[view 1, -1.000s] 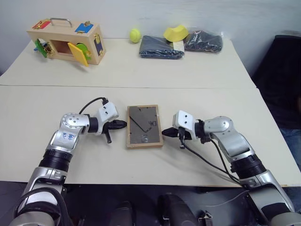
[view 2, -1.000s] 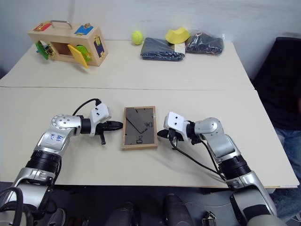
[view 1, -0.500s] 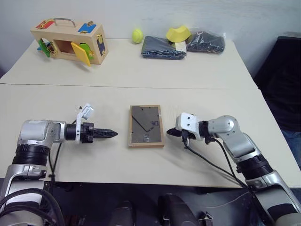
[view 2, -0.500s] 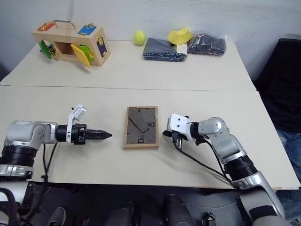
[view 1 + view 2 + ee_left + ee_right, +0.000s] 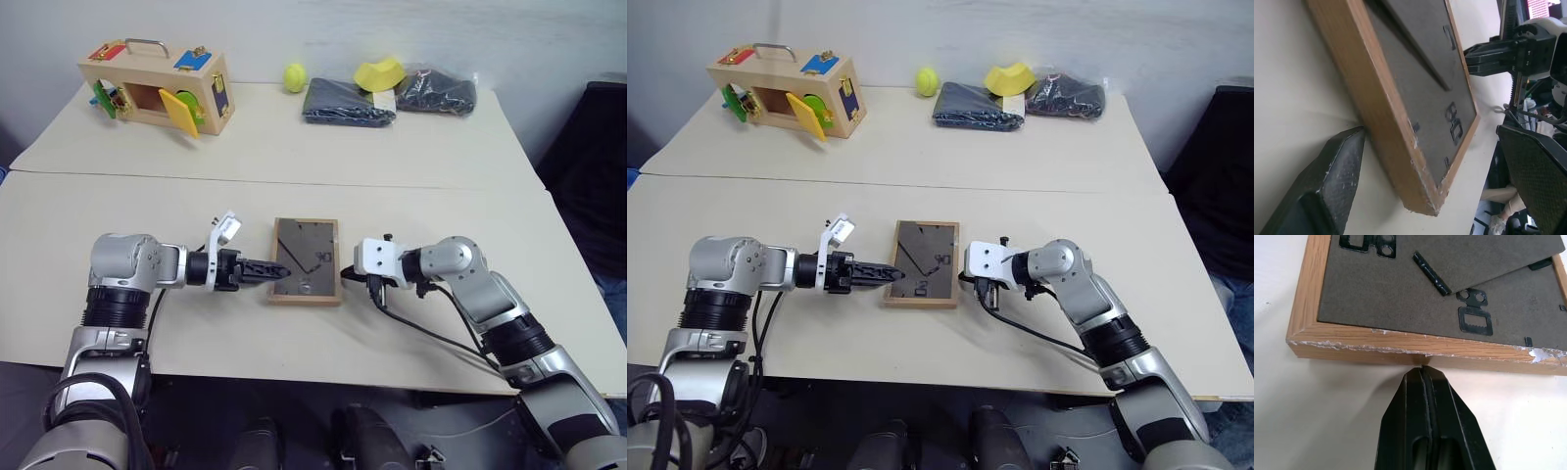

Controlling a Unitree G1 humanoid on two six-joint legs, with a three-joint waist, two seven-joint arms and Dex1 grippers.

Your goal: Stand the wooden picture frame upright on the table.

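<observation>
The wooden picture frame [image 5: 305, 260] lies flat on the table [image 5: 441, 206] with its dark grey backing and stand facing up. My left gripper [image 5: 277, 272] is open at the frame's left edge. One of its fingers [image 5: 1327, 186] is above the table beside the wood, and the other finger [image 5: 1542, 171] hangs over the backing. My right gripper [image 5: 345, 278] is shut, with its tip [image 5: 1423, 374] touching the frame's right edge and nothing between its fingers.
At the back of the table stand a wooden box with coloured doors [image 5: 162, 83], a tennis ball [image 5: 294, 76], a folded dark cloth [image 5: 348, 101], a yellow object [image 5: 380, 71] and a dark bag [image 5: 438, 91]. A person in dark clothes is off the right edge.
My left gripper has opened, rolled over and swung right from open tabletop to straddle the frame's left edge. The right gripper stays shut at the right edge. The frame has not moved.
</observation>
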